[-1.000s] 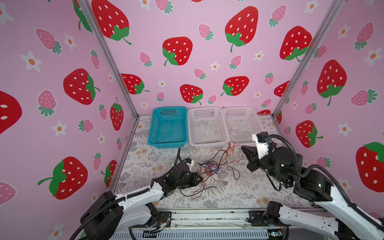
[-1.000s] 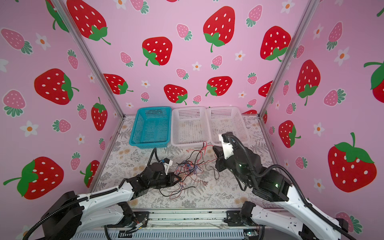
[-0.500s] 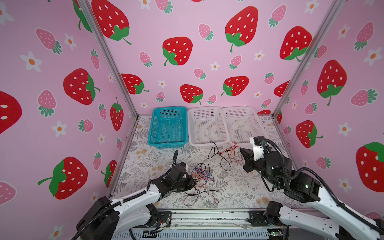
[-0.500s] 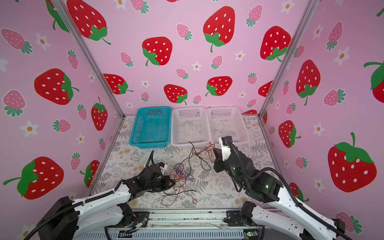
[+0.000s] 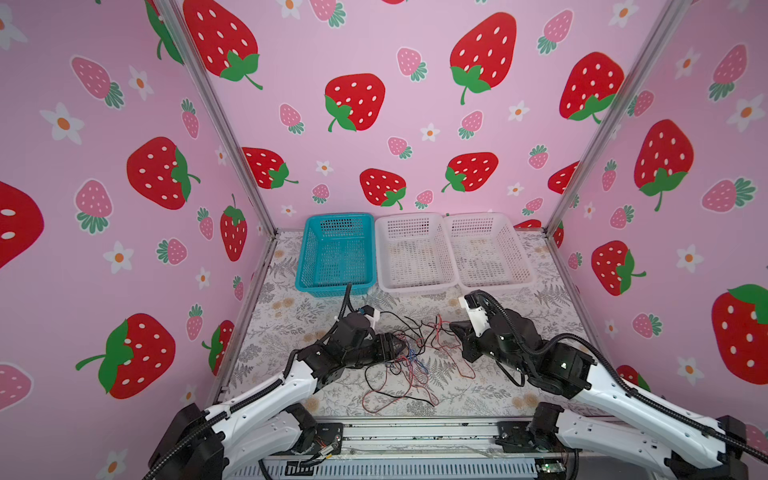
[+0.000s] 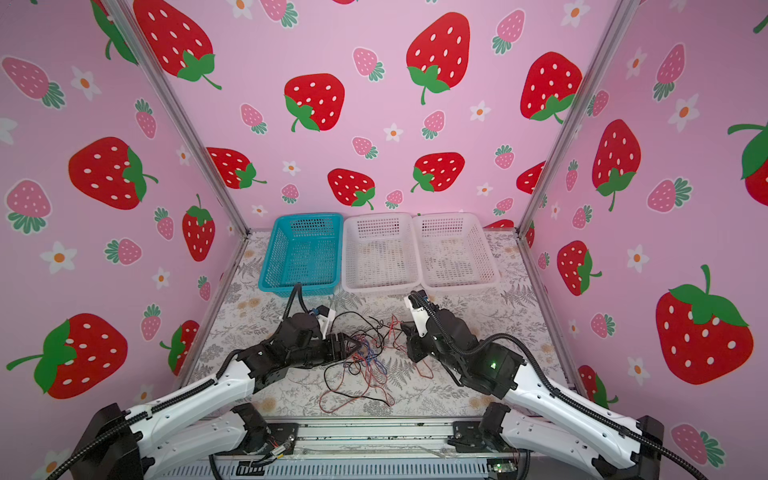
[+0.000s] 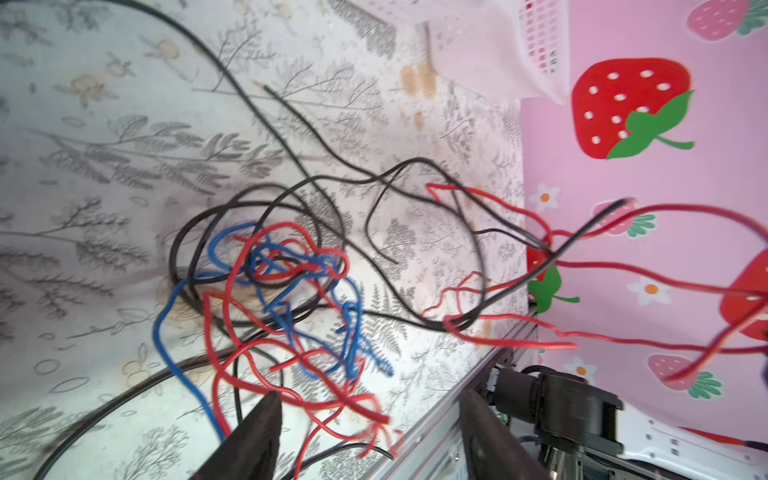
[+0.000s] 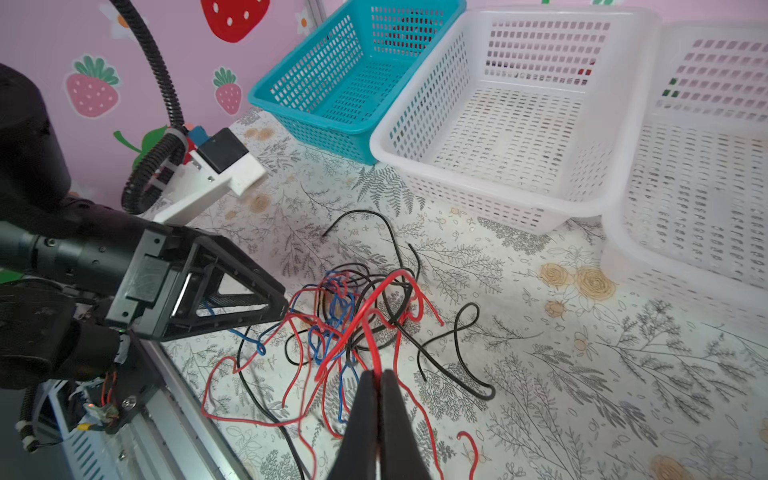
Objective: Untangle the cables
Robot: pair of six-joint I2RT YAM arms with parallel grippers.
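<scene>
The cables (image 5: 409,359) are thin red, black and blue wires in one loose tangle on the floral mat, seen in both top views (image 6: 370,359). My left gripper (image 5: 398,345) lies low at the tangle's left edge. In the left wrist view it (image 7: 370,399) is open, its fingers (image 7: 257,432) wide apart, with loose red strands lying blurred between them. My right gripper (image 5: 455,331) is at the tangle's right side. In the right wrist view it (image 8: 378,374) is shut on a red cable (image 8: 368,328) that rises from the knot (image 8: 340,307).
A blue basket (image 5: 309,249) and two white baskets (image 5: 382,253) (image 5: 521,257) stand in a row at the back wall. The metal rail (image 5: 415,432) runs along the mat's front edge. Pink strawberry walls close in left, right and behind.
My left gripper has opened and let go of the strands, which have dropped onto the mat. The right gripper has come down and leftward towards the tangle, still shut on the red cable.
</scene>
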